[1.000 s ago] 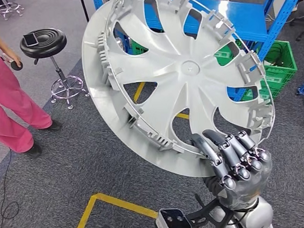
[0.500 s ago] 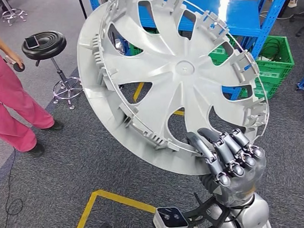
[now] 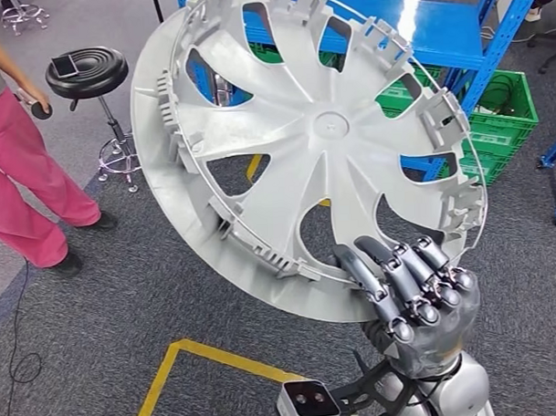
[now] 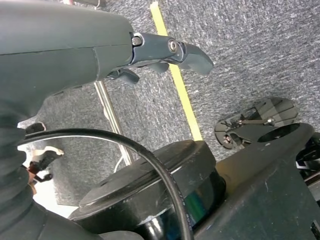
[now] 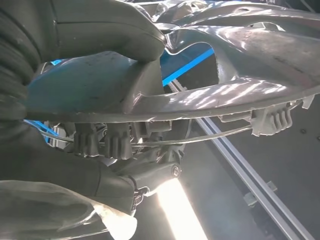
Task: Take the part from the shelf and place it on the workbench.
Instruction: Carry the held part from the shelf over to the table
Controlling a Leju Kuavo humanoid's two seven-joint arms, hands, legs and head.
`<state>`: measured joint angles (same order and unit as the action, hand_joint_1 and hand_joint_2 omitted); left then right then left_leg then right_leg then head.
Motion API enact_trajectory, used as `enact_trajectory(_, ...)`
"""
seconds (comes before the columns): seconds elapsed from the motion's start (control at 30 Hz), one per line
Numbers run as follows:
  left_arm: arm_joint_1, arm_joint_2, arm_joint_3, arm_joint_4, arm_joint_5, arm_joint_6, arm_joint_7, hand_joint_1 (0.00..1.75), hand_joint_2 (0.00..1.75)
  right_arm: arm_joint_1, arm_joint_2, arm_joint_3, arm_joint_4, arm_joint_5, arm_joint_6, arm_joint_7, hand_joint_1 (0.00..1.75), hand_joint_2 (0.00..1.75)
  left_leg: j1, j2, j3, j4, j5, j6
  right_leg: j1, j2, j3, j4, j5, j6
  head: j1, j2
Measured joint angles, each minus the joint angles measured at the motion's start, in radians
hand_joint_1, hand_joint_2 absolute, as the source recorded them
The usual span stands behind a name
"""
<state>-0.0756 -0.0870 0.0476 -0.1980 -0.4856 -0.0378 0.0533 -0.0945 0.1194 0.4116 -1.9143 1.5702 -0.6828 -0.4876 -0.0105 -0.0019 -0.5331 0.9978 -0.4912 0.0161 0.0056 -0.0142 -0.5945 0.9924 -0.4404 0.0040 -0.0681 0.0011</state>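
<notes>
Part [image 3: 308,143], a big grey wheel cover, sits clamped at its rim in our right hand [image 3: 420,303], tilted up, presumably to carry clear; left hand [image 4: 75,50] grips nothing, its fingers apart.

Head view is bright and evenly lit, looks like overhead indoor light, with only a soft shadow on the grey carpet floor [image 3: 161,285]. There's a white glare patch on the blue metal shelf [image 3: 420,25], and the big silver-grey plastic wheel cover [image 3: 314,143] has mild sheen but stays sharp. Left wrist view is dimmer, and the close dark grey left hand [image 4: 113,45] looks soft. Right wrist view is murky and blurry up close, with streaky highlights on the wheel cover's rim and a blown-out bright strip light on the ceiling.
</notes>
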Motion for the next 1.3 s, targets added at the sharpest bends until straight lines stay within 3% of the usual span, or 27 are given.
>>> enact_trajectory(1.3, -0.015, 0.006, -0.019, -0.001, -0.011, -0.015, 0.003, 0.0, 1.75, -0.008, 0.029, -0.005, 0.022, 0.0, 0.0, -0.051, 1.75, 1.75, 0.002, 0.0, -0.004, 0.001, 0.004, -0.003, 0.001, 0.0, -0.005, 0.001, 0.003, 0.004, 0.0, 0.0)
